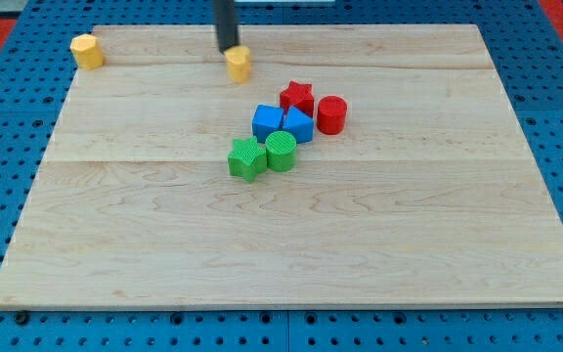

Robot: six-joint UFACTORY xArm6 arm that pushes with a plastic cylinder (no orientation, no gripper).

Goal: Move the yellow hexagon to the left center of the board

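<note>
The arm carries no pincer — it ends in a dark rod whose tip (227,49) holds nothing. The tip stands near the view's top, left of centre, at the upper-left edge of a small yellow block (238,64); whether it touches that block cannot be told, and the block's shape cannot be made out for certain.

The yellow hexagon (87,50) sits in the top-left corner of the wooden surface (262,254), well apart from the tip and from every other block.

A cluster lies near the surface's centre. The red star (297,97) is at its top, with the red cylinder (331,114) just beside it on the view's right. Below the star, two blue blocks — the left blue block (268,122) and the right blue block (298,125) — touch each other. Beneath them, the green star (247,158) touches the green cylinder (281,152).
</note>
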